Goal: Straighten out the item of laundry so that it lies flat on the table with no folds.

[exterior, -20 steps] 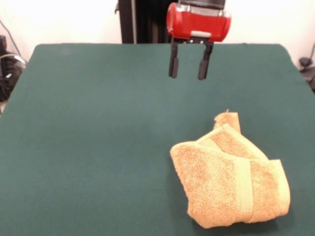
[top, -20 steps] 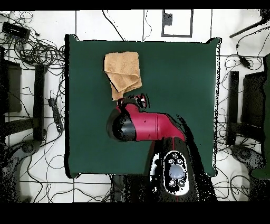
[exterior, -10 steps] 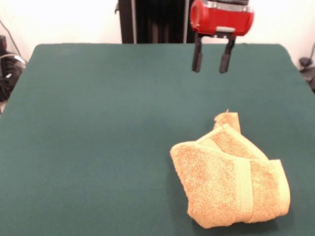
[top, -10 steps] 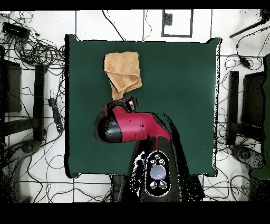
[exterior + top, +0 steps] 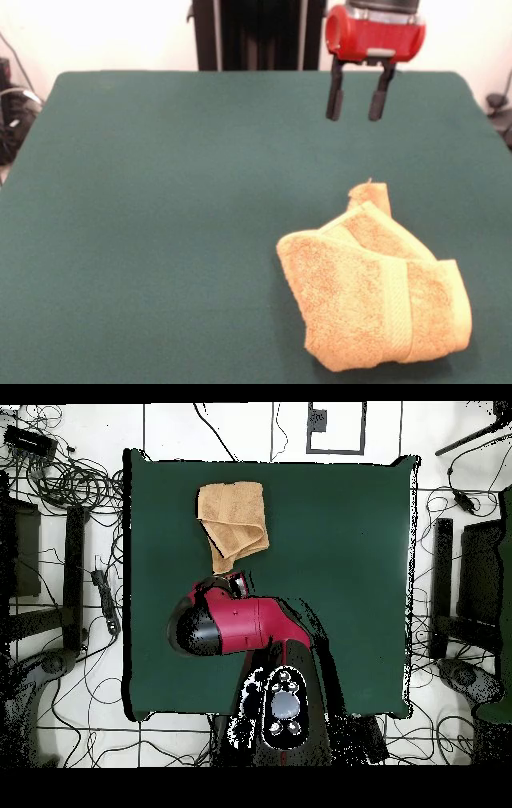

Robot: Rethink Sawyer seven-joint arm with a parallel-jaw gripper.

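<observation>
A: Wide green table point(image 5: 160, 208) here, and most of it is bare. In the front view the whole left half and the middle are open cloth, right out to the left edge.

B: And the towel point(image 5: 374, 288)? It's crowded into the near right corner, close to the near edge and not far from the right edge. Folded over itself, lumpy, not flat.

A: The gripper point(image 5: 359, 102) hangs in the air above the far edge, right of centre, two dark fingers point(image 5: 334, 103) pointing down with a clear gap between them. Nothing in them.

B: It has slid across, too. A second ago it hung nearer the middle of that far edge; now it's further right, more in line with the towel. The towel hasn't budged.

A: From overhead, the towel point(image 5: 233, 521) runs lengthwise from the far edge toward the robot, wide at the far end, narrowing to a point aimed at the arm point(image 5: 235, 624).
</observation>
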